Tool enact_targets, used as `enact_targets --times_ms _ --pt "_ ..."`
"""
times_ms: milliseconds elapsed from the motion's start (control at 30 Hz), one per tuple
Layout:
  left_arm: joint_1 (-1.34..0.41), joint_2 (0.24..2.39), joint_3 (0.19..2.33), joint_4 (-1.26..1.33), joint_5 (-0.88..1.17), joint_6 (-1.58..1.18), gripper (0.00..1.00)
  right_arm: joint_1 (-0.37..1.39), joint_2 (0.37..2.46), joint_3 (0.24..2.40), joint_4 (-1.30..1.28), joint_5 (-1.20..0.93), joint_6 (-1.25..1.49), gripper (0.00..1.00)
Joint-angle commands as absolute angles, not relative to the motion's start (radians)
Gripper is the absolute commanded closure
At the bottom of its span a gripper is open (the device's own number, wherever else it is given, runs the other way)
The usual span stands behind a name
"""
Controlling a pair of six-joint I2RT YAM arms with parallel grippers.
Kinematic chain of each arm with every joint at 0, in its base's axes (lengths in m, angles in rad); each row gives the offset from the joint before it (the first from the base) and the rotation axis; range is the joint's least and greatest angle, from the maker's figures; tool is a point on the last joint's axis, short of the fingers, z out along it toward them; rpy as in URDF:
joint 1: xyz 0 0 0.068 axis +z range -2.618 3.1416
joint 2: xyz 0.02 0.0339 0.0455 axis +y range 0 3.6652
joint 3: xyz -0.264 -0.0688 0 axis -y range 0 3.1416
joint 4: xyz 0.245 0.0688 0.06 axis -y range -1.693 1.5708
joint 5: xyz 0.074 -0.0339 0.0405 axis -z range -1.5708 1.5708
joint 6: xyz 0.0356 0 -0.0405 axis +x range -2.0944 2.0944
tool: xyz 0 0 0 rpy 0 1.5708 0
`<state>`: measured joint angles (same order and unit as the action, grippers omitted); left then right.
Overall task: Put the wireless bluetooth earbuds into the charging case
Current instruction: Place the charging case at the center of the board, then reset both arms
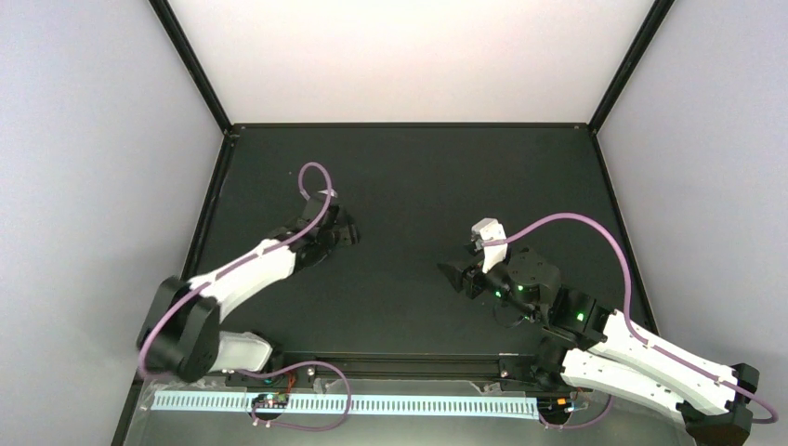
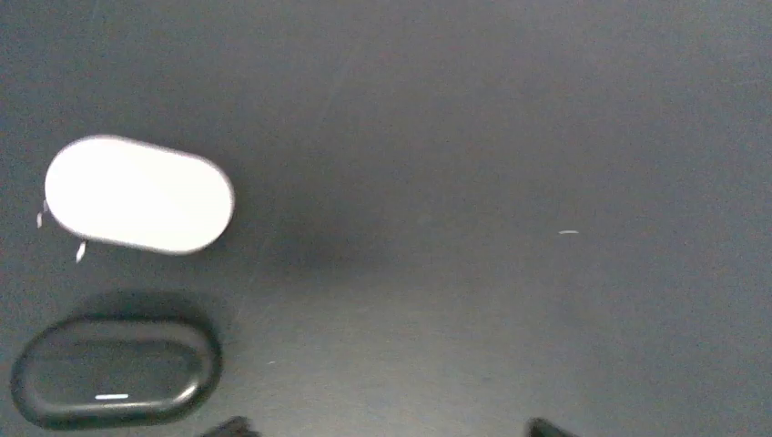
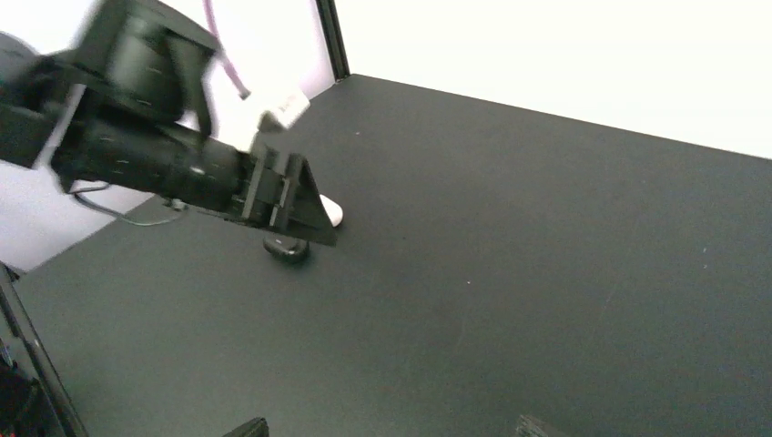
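No earbuds show in any view, so I cannot tell whether they are tucked away or simply out of sight. What I do see are two pebble-shaped cases on the left half of the counter, about mid-depth: the white charging case and the black charging case, side by side with a gap between them, both with lids that look shut. With no bud loose on the dark surface and both lids down, I judge the inserting either finished or not yet begun, and the pictures do not settle which. My left pincer hangs just above and beside the cases, its tips wide apart with nothing between them. My right pincer hovers well off over the right half, also spread and carrying nothing. Only my left wrist view gives both cases whole. My right wrist view shows the black one low under my left arm and only a sliver of the white one behind a finger. From overhead my left arm hides both cases.
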<state>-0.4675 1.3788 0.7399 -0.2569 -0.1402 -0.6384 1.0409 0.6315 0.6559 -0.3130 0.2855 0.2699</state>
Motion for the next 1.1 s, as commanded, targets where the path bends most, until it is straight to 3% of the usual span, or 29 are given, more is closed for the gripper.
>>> enact_targets --times_ms 0,67,133,367,533,767,867,1067 --pt "-0.510 1.147 0.737 -0.249 -0.123 -0.533 0.03 1.038 0.618 0.671 -0.308 0.348 0.299 0.26" --pt "-0.511 1.044 0.734 -0.272 -0.154 -0.486 0.01 1.039 0.615 0.662 -0.288 0.455 0.347 0.07" --pt "-0.511 0.953 0.736 -0.292 -0.228 -0.447 0.01 1.039 0.620 0.651 -0.267 0.577 0.425 0.01" --pt "-0.511 0.855 0.855 -0.481 -0.549 -0.506 0.01 1.025 0.706 0.649 -0.221 0.863 0.611 0.00" --pt "-0.511 0.922 0.994 -0.580 -0.433 -0.603 0.01 0.897 0.884 0.799 -0.276 0.691 0.765 0.00" --pt "-0.492 1.018 1.078 -0.585 -0.396 -0.500 0.01 0.831 1.050 0.977 -0.379 0.767 0.800 0.00" --pt "-0.475 1.084 1.198 -0.637 -0.394 -0.463 0.01 0.772 1.080 0.987 -0.309 0.662 0.810 0.00" --pt "-0.469 1.090 1.370 -0.540 -0.385 -0.274 0.01 0.751 1.171 1.248 -0.308 0.599 0.599 0.00"
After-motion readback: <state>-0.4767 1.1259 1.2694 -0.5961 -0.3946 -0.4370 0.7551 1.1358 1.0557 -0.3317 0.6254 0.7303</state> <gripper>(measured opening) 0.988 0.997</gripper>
